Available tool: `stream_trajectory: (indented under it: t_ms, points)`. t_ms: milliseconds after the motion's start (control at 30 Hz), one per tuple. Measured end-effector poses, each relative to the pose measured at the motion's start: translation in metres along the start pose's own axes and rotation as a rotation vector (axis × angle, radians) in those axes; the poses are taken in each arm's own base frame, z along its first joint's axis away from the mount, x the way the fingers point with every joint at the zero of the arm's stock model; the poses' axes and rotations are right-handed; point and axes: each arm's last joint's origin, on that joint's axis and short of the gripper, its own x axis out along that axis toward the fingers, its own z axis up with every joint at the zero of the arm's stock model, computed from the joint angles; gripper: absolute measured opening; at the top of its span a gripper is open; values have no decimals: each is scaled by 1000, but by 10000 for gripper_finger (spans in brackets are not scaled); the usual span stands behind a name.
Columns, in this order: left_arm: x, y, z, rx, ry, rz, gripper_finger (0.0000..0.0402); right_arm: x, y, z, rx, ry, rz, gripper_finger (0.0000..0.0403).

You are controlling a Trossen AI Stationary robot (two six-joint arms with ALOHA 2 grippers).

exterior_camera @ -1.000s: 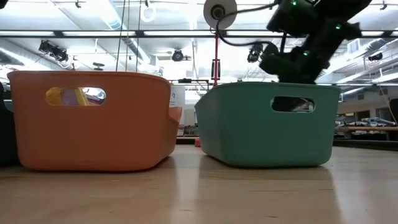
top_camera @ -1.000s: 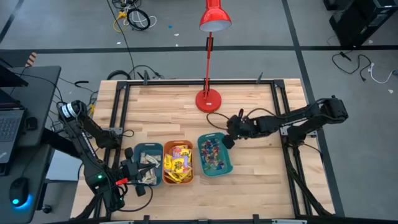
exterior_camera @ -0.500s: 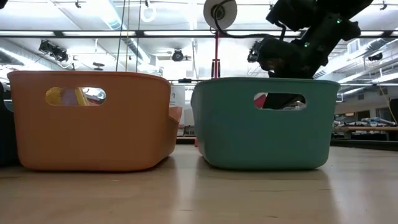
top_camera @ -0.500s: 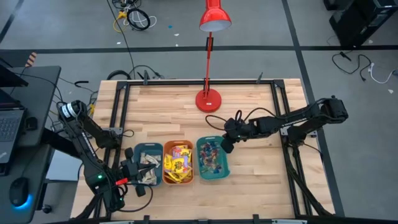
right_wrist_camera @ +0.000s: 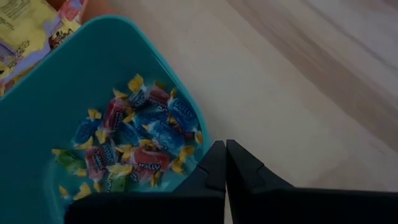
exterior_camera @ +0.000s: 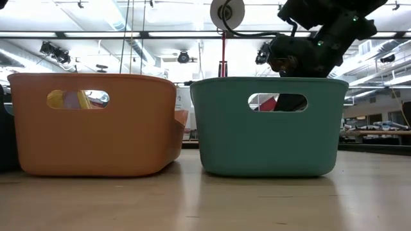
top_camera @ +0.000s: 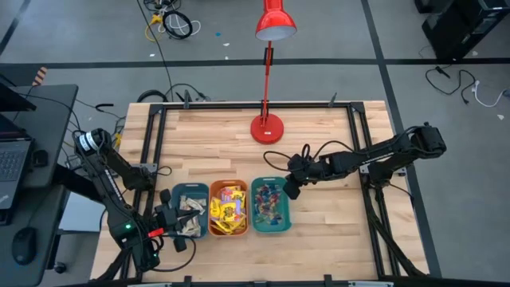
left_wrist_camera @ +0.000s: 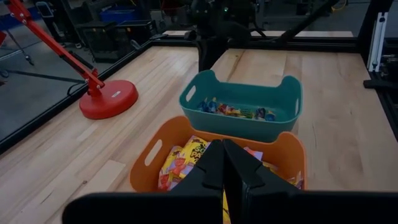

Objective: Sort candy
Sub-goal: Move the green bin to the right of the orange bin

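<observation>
Three plastic bins sit in a row on one wooden counter (top_camera: pixel 319 231): one dark blue bin (top_camera: pixel 191 210), one orange bin (top_camera: pixel 229 208) and one teal bin (top_camera: pixel 270 206). Each holds many wrapped candy (top_camera: pixel 269 203) pieces, too many to count exactly. One red desk lamp (top_camera: pixel 268 126) stands behind them. Two robot arms reach over the counter.

You see two dark, jointed arms with black cables; small green lights glow on the right gripper (exterior_camera: pixel 302 54).
</observation>
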Motion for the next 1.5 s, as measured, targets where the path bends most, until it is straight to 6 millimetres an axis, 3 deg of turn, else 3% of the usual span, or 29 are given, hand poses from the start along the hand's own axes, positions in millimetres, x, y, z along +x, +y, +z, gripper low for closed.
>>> stream_trajectory:
  t_ms: [433,767,933,1233,1500]
  points:
    - [0,0,0,-3,0,-1,0,-1,-7,-20,174,135,-142,0]
    - [0,0,0,-2,0,-2,0,37,21,-52,172,162,-76,0]
    - [0,0,0,1,4,-2,0,45,28,-54,174,143,-47,0]
    - [0,0,0,-2,4,-3,0,44,36,-47,185,121,-13,0]
    - [0,0,0,-2,6,-4,0,41,44,-55,221,134,9,0]
